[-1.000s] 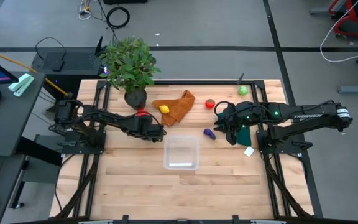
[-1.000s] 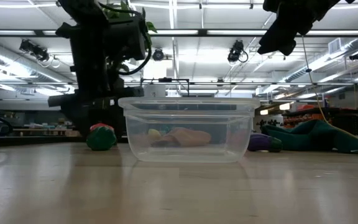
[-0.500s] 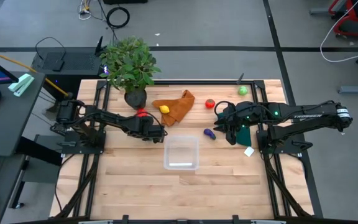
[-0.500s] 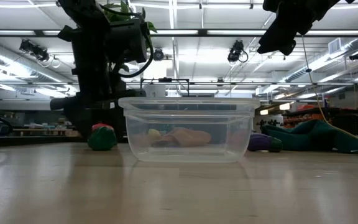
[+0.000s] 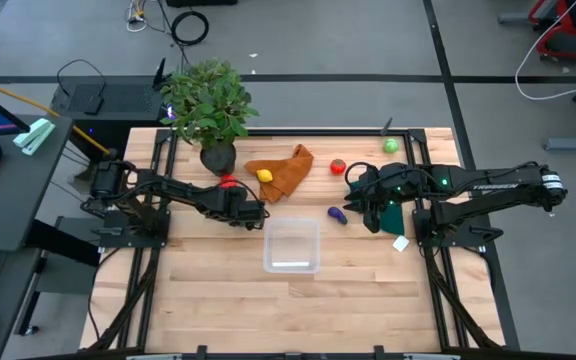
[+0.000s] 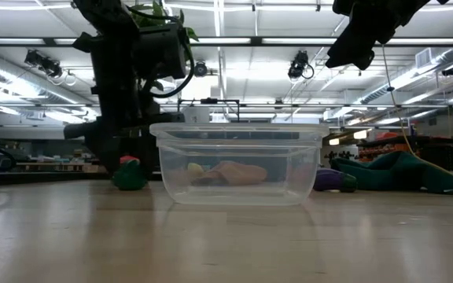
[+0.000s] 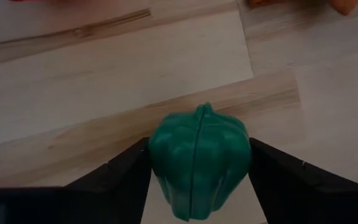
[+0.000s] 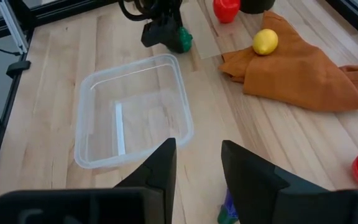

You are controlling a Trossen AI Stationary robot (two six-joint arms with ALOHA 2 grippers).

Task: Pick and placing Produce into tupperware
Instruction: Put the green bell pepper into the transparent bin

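Squeezing my left gripper [image 7: 197, 180] onto the rounded green pepper [image 7: 199, 158], with the fingers not yet clamped, I risk it squirting out sideways; it sits on the table between my fingers, at about ten o'clock of the tupperware [image 5: 292, 246], while my right gripper [image 8: 196, 168], part open, hovers empty.

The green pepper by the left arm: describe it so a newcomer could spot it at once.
Start at the clear tupperware in the middle of the table, then go to its far left corner. There the left claw straddles a small green pepper on bare wood. It is ribbed and dark green; the other green piece is a round ball across the table.
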